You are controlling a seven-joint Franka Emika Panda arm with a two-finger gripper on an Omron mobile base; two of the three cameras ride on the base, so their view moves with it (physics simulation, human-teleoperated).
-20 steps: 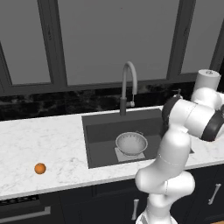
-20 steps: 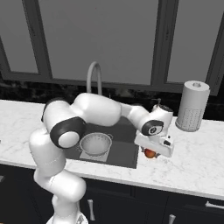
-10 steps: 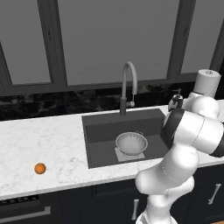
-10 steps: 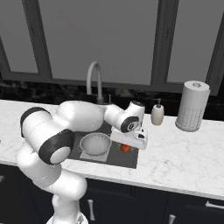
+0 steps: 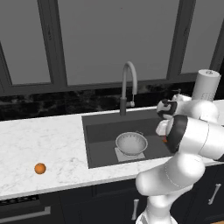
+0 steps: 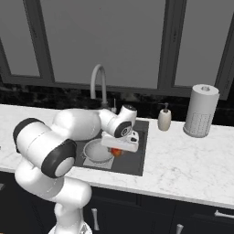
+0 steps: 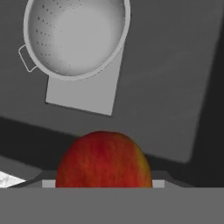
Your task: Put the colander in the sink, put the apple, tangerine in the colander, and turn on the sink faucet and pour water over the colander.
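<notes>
The gripper (image 6: 118, 152) hangs over the sink (image 6: 137, 157) with the apple (image 6: 117, 152) pinched between its jaws, the red fruit tucked just under the white hand. From the right base camera the apple sits just beside the colander (image 6: 97, 151), at about its 3 o'clock, lifted above the basin floor rather than resting on it. In the hand camera the apple (image 7: 104, 159) bulges up at 6 o'clock, red with a yellowish flush on one flank, and the colander (image 7: 76, 37) lies beyond it toward 11 o'clock, empty, its pierced bowl open to the lens and one small wire handle showing at its rim.

The colander (image 5: 131, 144) stands upright inside the sink (image 5: 100, 131), partly on the lighter square plate (image 7: 83, 94) at the bottom of the basin. From the left base camera only a sliver of the apple (image 5: 165, 140) peeks out at the edge of the arm's bulky dark-banded joint.

The sink faucet (image 5: 127, 87) rises at the basin's 12 o'clock edge, its arched spout curving over the basin; I see no water. The tangerine (image 5: 40, 168) sits alone on the white marble counter (image 5: 43, 144), well apart from the sink, off toward 8 o'clock. A soap bottle (image 6: 164, 119) and a paper-towel roll (image 6: 201, 110) stand on the counter beyond the sink's right side.
</notes>
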